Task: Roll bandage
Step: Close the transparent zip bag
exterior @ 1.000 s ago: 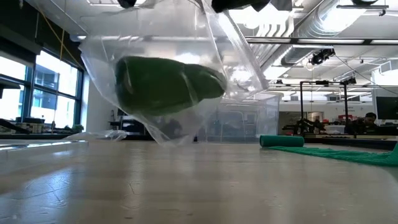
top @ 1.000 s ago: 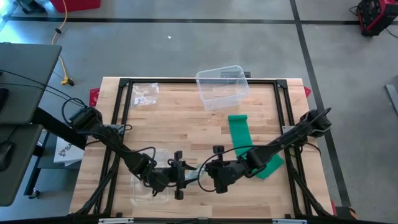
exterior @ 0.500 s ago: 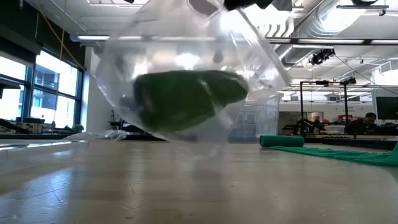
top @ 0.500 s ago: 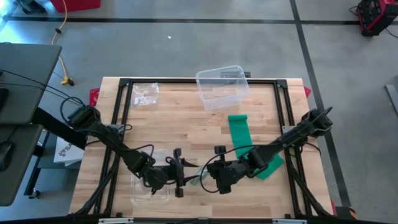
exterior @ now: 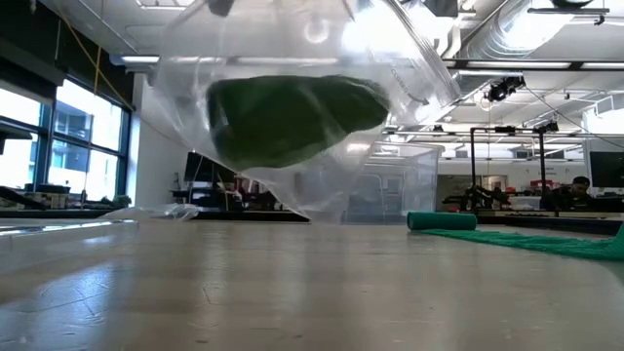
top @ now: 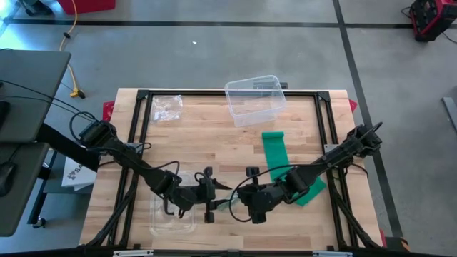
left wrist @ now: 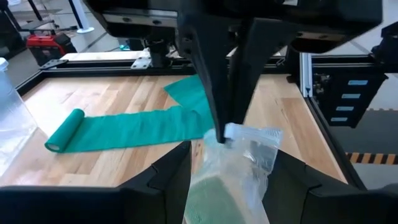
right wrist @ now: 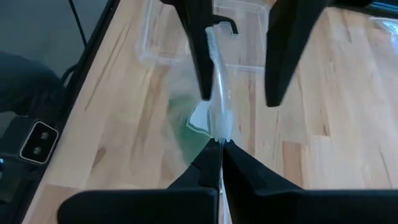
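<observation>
In the high view, the plastic bag (top: 223, 203) is hanging at lower centre between the left gripper (top: 209, 201) and the right gripper (top: 239, 200), with the rolled bandage (exterior: 292, 119) sitting inside it. The unrolled bandage strip (top: 275, 153) is lying right of centre, below the clear container (top: 255, 100) at upper centre.

Floor (top: 214, 57): grey concrete, crossed by dark tape lines.
Tabletop (top: 207, 135): pale wood planks inside a black metal frame.
Desk (top: 25, 93): dark grey, well off beyond the left gripper (top: 211, 198).
Red equipment (top: 428, 18): on the floor, far past the right gripper (top: 235, 202).
Windows (exterior: 58, 127): tall, bright, dark-framed.
Ceiling (exterior: 526, 39): exposed ducts and pipes, with lamps.
Person (exterior: 581, 187): seated far back in the room.
</observation>
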`<state>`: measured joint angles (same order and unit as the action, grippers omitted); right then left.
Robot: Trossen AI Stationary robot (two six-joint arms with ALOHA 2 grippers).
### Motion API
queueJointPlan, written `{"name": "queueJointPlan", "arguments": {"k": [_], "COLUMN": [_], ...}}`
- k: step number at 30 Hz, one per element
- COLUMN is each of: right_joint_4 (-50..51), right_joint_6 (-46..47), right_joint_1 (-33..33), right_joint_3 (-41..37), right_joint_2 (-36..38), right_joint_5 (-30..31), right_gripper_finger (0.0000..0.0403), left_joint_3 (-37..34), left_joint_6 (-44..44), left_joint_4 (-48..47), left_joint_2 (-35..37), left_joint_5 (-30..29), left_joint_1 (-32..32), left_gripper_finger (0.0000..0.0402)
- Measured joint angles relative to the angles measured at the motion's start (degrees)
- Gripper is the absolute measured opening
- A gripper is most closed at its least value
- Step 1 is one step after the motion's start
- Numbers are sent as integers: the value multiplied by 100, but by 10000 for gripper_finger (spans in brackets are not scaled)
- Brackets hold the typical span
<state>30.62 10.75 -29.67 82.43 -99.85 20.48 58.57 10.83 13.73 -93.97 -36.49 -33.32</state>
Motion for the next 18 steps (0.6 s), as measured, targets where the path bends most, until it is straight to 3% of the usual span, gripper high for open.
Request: {"name": "queueJointPlan", "arguments": {"k": [5, 15, 18], "right_joint_4": [45, 46, 78], "right_joint_6": [187, 189, 158], "right_joint_1": [0, 0, 0], "right_joint_3": [0, 0, 4], "right_joint_2": [0, 0, 0], "right_joint_5": [-36, -36, 1], "right_gripper_finger": [0, 0, 0], "left_joint_3": [0, 0, 0], "left_joint_6": [0, -203, -208], "left_joint_4": [73, 139, 139], "left_joint_2": [0, 0, 0], "left_joint_5": [21, 146, 41], "left_joint_1": [10, 30, 30], "left_gripper_finger": [132, 19, 6]}}
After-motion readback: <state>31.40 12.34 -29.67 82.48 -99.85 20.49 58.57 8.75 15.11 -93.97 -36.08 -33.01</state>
